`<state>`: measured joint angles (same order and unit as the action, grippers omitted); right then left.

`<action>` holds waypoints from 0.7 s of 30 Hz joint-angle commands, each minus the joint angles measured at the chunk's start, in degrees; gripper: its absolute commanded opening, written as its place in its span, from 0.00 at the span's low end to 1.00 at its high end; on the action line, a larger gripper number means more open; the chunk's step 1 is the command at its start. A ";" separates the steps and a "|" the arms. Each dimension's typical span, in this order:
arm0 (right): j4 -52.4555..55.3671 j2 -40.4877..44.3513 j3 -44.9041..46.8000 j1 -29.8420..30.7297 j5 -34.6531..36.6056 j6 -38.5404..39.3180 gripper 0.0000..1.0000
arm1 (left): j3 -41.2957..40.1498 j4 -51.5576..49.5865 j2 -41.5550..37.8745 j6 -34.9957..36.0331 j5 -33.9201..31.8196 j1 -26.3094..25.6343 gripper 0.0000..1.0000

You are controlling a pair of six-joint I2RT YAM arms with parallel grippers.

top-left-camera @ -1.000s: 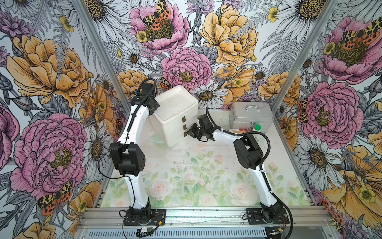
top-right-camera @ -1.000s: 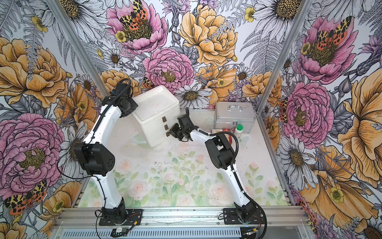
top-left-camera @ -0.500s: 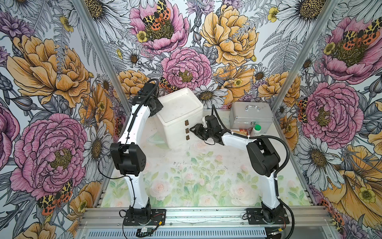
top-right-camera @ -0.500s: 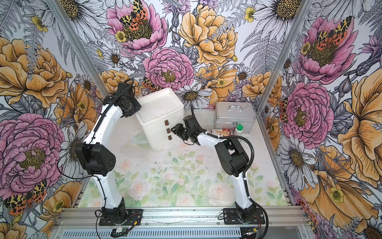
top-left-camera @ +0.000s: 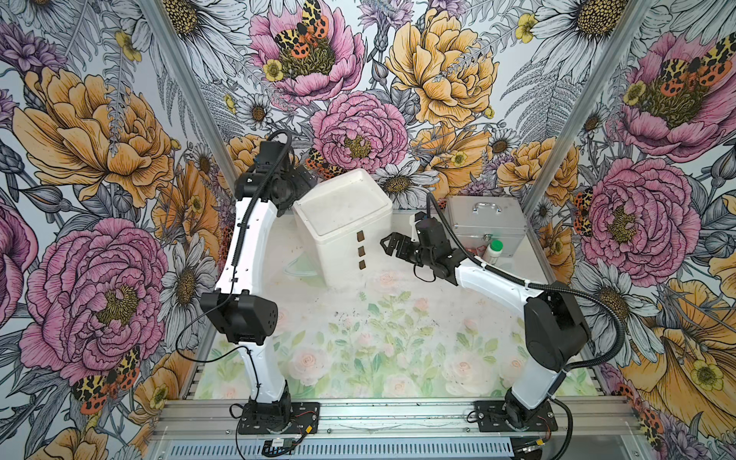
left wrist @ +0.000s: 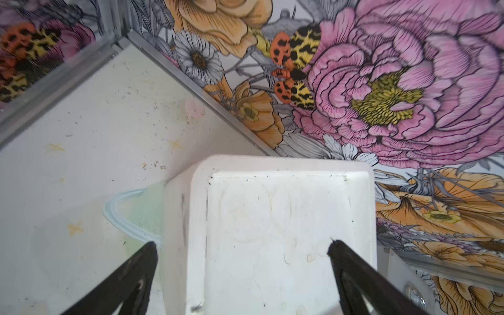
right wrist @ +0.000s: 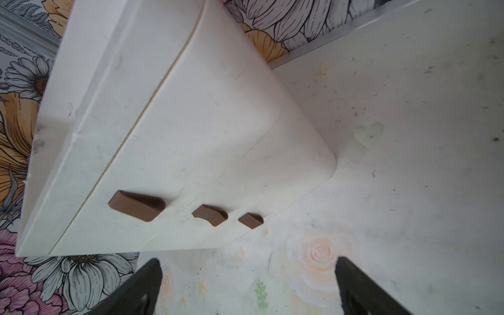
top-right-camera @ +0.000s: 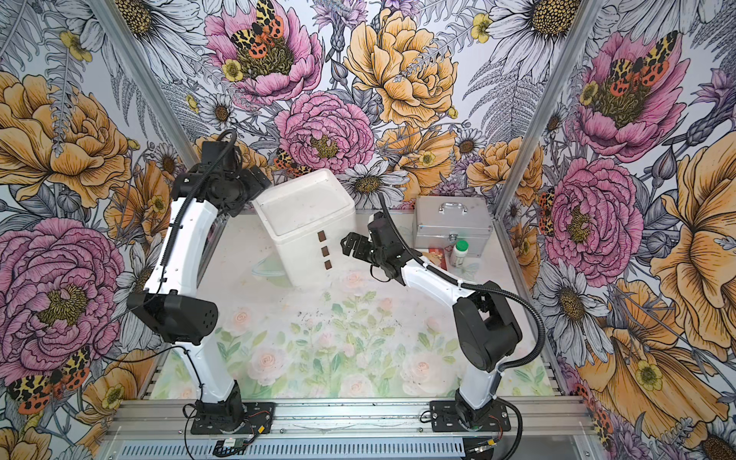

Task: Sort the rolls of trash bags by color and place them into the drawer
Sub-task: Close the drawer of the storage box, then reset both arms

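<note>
Right pincer (top-left-camera: 389, 243), wide open and empty, faces the three brown handles (top-left-camera: 361, 251) just beside it on the drawer unit (top-left-camera: 338, 247), nearer than the left pincer (left wrist: 242, 246), equally open and empty above the unit's top. No rolls of trash bags are visible.

Through the left wrist camera I see the left gripper (left wrist: 242, 244) with both black fingers (left wrist: 128, 275) spread wide. Between them shows the scuffed top of the white drawer unit (left wrist: 278, 207). Beyond it lie the speckled table (left wrist: 90, 131) and the flowered wall (left wrist: 409, 81).
</note>
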<state>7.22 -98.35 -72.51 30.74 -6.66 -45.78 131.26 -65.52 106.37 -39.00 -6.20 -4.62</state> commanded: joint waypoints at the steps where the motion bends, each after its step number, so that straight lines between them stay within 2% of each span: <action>1: 3.45 6.29 3.46 -2.75 7.10 5.86 1.00 | -2.58 4.37 -10.49 4.88 -11.36 -0.22 0.99; 3: 3.97 10.54 6.12 -4.63 9.04 9.87 0.99 | -11.22 10.03 -17.04 6.98 -15.90 -0.17 0.99; 6: 5.19 16.43 9.13 -7.38 11.53 16.31 0.99 | -30.77 24.20 -29.66 9.04 -16.34 1.76 0.99; 8: 6.20 20.16 11.03 -8.53 17.20 19.05 0.99 | -45.69 35.94 -39.19 9.71 -15.51 3.23 0.99; 10: 6.22 23.35 13.23 -8.93 24.45 20.94 0.99 | -57.29 45.34 -47.15 11.41 -15.62 3.91 0.99; 12: 6.15 26.36 15.23 -9.24 29.69 24.67 0.99 | -65.89 50.53 -53.42 11.74 -19.00 3.92 0.99; 14: 6.09 28.64 17.21 -9.62 34.75 29.69 1.00 | -74.21 56.15 -57.72 12.10 -23.85 4.08 0.99; 16: 6.15 29.35 19.15 -10.11 38.73 34.95 1.00 | -81.04 61.78 -59.82 15.06 -23.58 4.60 0.99; 19: 6.16 30.18 22.61 -11.67 38.28 41.42 0.99 | -87.43 65.93 -59.03 23.83 -17.14 4.75 0.99; 21: 6.13 31.50 24.92 -12.91 36.27 41.85 0.99 | -91.18 66.87 -57.51 31.66 -10.29 4.75 0.99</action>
<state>12.73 -68.47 -50.00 19.05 27.20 -10.44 43.51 -6.44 47.46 -19.35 -23.66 -0.23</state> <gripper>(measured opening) 0.995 0.986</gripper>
